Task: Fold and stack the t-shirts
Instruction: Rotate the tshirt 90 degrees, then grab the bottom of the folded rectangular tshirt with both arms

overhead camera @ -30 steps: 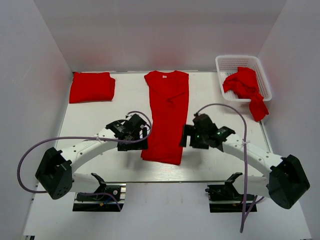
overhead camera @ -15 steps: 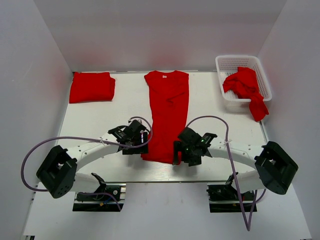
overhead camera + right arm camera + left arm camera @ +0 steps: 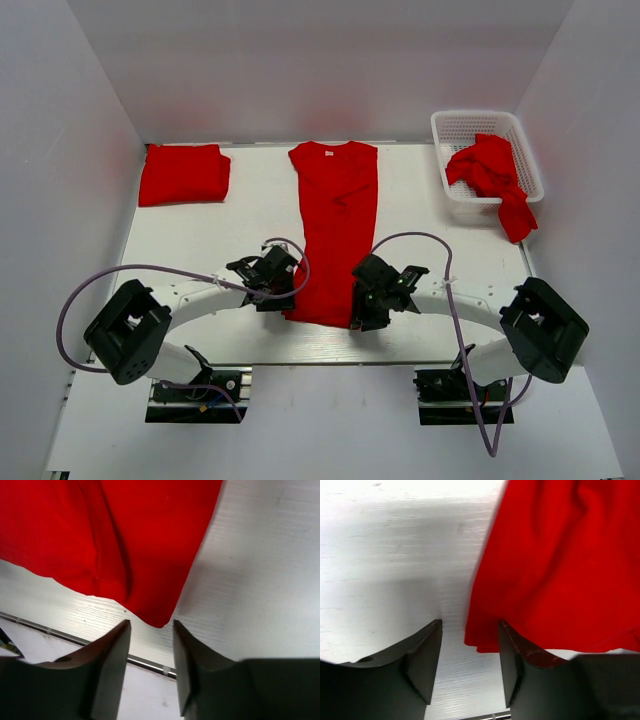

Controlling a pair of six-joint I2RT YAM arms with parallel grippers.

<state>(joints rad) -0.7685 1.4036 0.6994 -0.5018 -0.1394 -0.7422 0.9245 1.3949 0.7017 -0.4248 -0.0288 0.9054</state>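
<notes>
Red t-shirt [image 3: 334,232], folded lengthwise, flat

On my feed the counter [image 3: 200,230] is plain white, with a faint ribbed grain showing in the wrist views. Three things sit directly on it. The folded t-shirt [image 3: 184,173] is a neat red rectangle in the far left corner. The long t-shirt [image 3: 333,232] lies flat down the middle, sides folded in to make a narrow strip, collar at the far end and hem close to the near edge. The white lattice basket [image 3: 455,125] is in the far right corner, with a crumpled t-shirt [image 3: 485,165] spilling over its near rim toward the counter's right edge.
</notes>
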